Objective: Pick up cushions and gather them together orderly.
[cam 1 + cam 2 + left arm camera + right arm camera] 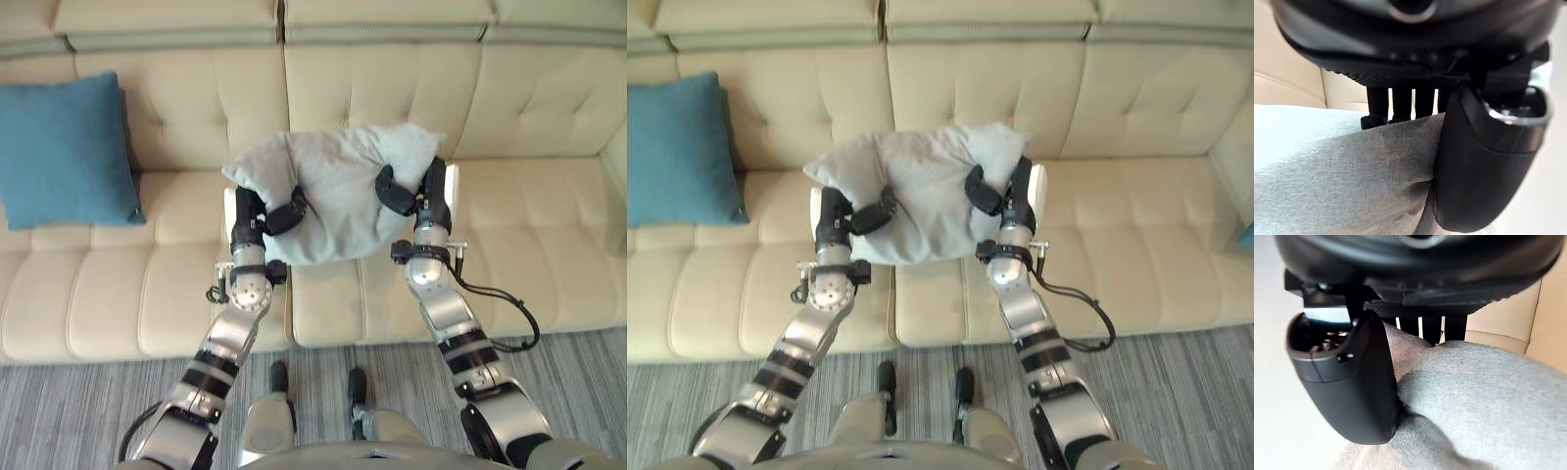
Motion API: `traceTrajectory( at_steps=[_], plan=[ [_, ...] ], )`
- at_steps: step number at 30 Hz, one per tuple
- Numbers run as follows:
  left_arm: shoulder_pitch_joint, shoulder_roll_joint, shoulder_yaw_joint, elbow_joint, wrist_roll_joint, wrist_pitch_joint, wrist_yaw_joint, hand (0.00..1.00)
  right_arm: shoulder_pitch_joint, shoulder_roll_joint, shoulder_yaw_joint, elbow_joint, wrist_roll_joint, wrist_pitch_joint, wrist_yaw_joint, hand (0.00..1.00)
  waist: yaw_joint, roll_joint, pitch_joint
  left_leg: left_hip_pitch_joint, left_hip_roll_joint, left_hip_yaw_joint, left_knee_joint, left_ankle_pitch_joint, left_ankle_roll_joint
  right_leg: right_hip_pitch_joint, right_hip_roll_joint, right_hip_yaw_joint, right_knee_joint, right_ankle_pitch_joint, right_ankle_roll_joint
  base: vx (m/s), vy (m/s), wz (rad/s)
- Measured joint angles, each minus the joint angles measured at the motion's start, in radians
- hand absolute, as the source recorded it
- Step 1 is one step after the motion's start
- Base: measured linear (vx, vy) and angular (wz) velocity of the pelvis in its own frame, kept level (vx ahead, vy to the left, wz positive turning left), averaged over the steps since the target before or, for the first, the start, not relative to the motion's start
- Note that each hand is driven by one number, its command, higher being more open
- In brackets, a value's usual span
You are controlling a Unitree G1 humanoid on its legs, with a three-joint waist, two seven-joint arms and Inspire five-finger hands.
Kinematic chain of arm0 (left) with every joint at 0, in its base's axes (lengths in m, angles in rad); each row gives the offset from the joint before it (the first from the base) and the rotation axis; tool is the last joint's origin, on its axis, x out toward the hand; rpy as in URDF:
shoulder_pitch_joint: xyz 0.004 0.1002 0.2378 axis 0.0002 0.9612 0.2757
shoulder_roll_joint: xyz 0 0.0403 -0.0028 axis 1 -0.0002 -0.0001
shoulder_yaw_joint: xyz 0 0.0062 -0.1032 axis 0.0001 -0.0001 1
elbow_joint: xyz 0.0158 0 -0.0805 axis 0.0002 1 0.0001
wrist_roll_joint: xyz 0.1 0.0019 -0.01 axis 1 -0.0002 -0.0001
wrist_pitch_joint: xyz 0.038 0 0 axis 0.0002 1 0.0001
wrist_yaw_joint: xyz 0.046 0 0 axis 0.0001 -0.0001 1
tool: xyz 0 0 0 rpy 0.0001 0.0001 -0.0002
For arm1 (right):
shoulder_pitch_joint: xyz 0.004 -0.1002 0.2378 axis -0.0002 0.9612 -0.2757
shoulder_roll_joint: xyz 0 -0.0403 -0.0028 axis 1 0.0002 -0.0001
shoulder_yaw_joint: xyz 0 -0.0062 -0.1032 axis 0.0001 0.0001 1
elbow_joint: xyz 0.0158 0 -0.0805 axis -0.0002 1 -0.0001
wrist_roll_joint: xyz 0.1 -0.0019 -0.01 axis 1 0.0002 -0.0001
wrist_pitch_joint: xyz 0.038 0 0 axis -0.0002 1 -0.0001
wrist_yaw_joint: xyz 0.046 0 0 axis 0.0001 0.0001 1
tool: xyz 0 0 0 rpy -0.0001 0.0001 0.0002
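Sofa [549,225]: cream, tufted, spanning the whole upper frame. The seat is lying soft and bare between frame centre and the right side. Grey striped carpet [88,411] is running along the bottom edge.

Grey cushion [338,191]: sitting at frame centre, raised in front of the backrest. Its long axis is running left-right across the frame. Its lower edge is hanging clear of the seat.

Blue cushion [64,152]: leaning upright against the backrest at upper left, well apart from the grey one. The open seat is lying between them.

Left hand [257,217] and right hand [416,191]: each is gripping one short end of the grey cushion, so the cushion is lying between the two palms. Left hand is the nearer one to the blue cushion.

Left wrist view: thumb [1484,161] is pressing into the grey fabric, with fingers [1400,100] reaching behind it, a pinch. Right wrist view: thumb [1347,382] is denting the fabric likewise.

Judgement: the carry is heading toward the backrest, hands side by side. The soft filling is sagging between the grips, so a tilt looks likely on set-down.
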Motion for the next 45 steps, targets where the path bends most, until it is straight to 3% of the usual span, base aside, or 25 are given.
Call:
traceTrajectory(
  at_steps=[7,8,11,14,23,30,38,45],
  plan=[
    [-0.243,0.045,0.041,0.127,-0.001,0.004,0.051,0.0,-0.217,-0.009,-0.002,0.103,0.007,0.005,-0.044,0.0,0.003,0.0,0.137,-0.14,0.005,-0.028,0.031,0.033,0.004,-0.133,0.005,-0.026,0.038,0.018,-0.001,-0.1,-0.008,0.09],
    [-0.275,0.058,0.04,0.145,0.0,0.004,0.052,1.0,-0.243,-0.009,-0.003,0.121,0.014,0.006,-0.049,1.0,0.004,0.002,0.154,-0.157,0.005,-0.031,0.036,0.035,0.005,-0.148,0.005,-0.028,0.044,0.018,-0.001,-0.04,0.019,0.03],
    [-0.38,0.091,0.042,0.209,0.0,0.004,0.062,1.0,-0.318,-0.001,-0.004,0.14,0.027,0.003,-0.075,1.0,0.003,0.001,0.215,-0.182,0.006,-0.034,0.04,0.044,0.006,-0.183,0.005,-0.03,0.07,0.018,-0.001,0.0,0.0,0.0],
    [-0.464,0.12,0.048,0.244,0.001,0.003,0.085,1.0,-0.384,0.002,-0.01,0.163,0.064,-0.003,-0.101,1.0,0.004,0.001,0.241,-0.207,0.01,-0.037,0.055,0.044,0.006,-0.208,0.007,-0.03,0.082,0.018,-0.001,0.0,0.0,0.0],
    [-0.648,0.214,0.071,0.333,0.005,0.003,0.126,1.0,-0.535,-0.016,-0.034,0.256,0.103,-0.033,-0.13,1.0,0.001,-0.001,0.264,-0.262,0.013,-0.045,0.011,0.095,0.0,-0.291,0.013,-0.041,0.105,0.022,-0.006,-0.02,-0.012,0.02],
    [-0.746,0.292,0.102,0.408,-0.002,0.001,0.114,1.0,-0.685,-0.121,-0.051,0.34,0.142,-0.033,-0.129,1.0,0.0,-0.007,0.274,-0.26,0.014,-0.053,-0.022,0.119,-0.005,-0.301,0.017,-0.049,0.105,0.025,-0.01,0.03,-0.013,0.03],
    [-0.727,0.379,0.317,0.376,-0.051,-0.022,0.111,1.0,-0.704,-0.269,-0.156,0.34,0.183,-0.033,-0.12,1.0,0.001,-0.007,0.281,-0.214,0.013,-0.063,-0.065,0.142,-0.007,-0.272,0.019,-0.053,0.103,0.025,-0.011,0.02,0.001,0.01],
    [-0.423,0.368,0.492,0.204,-0.1,-0.071,0.079,1.0,-0.436,-0.29,-0.322,0.181,0.229,-0.034,-0.069,1.0,0.001,-0.007,0.281,-0.13,0.007,-0.066,-0.161,0.175,-0.007,-0.212,0.018,-0.063,0.066,0.023,-0.012,0.01,0.011,0.04]
  ],
)
